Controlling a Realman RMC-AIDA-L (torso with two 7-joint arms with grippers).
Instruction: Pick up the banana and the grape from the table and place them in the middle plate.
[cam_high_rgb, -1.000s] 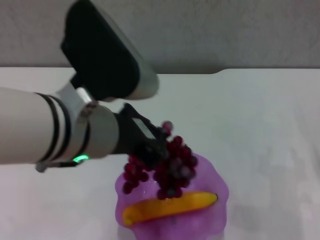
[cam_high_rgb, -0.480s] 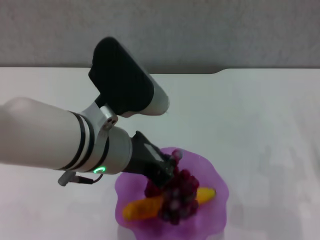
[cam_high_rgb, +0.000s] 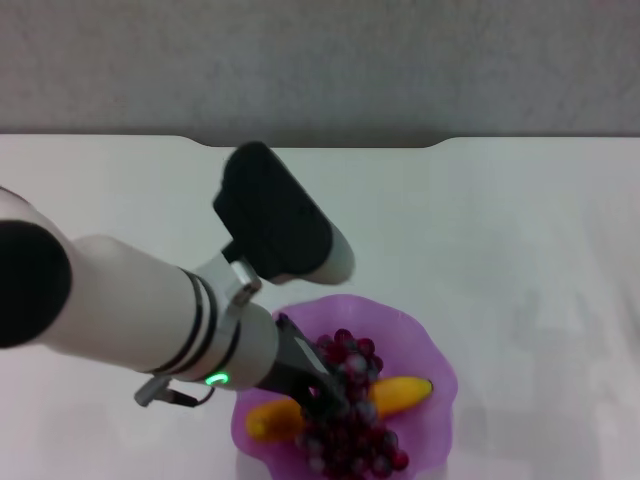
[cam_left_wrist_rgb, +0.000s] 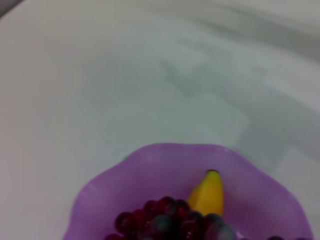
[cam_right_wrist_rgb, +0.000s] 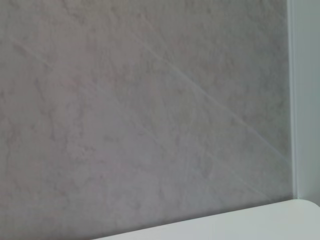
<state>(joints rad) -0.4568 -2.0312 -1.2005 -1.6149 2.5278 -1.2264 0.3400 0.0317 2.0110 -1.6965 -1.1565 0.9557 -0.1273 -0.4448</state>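
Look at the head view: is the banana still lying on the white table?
No, the banana lies inside the middle plate, partly under the grape.

One banana (cam_high_rgb: 400, 393), one grape (cam_high_rgb: 350, 420), one middle plate (cam_high_rgb: 425, 350)

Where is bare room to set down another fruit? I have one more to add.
The table is bare right of the middle plate and behind it. The plate is crowded: grape lies over banana, with the left gripper at them.

Left arm reaching in from the left, angled forward and down, green light lit at wrist, left pincer (cam_high_rgb: 322, 392) low, right arm out of sight
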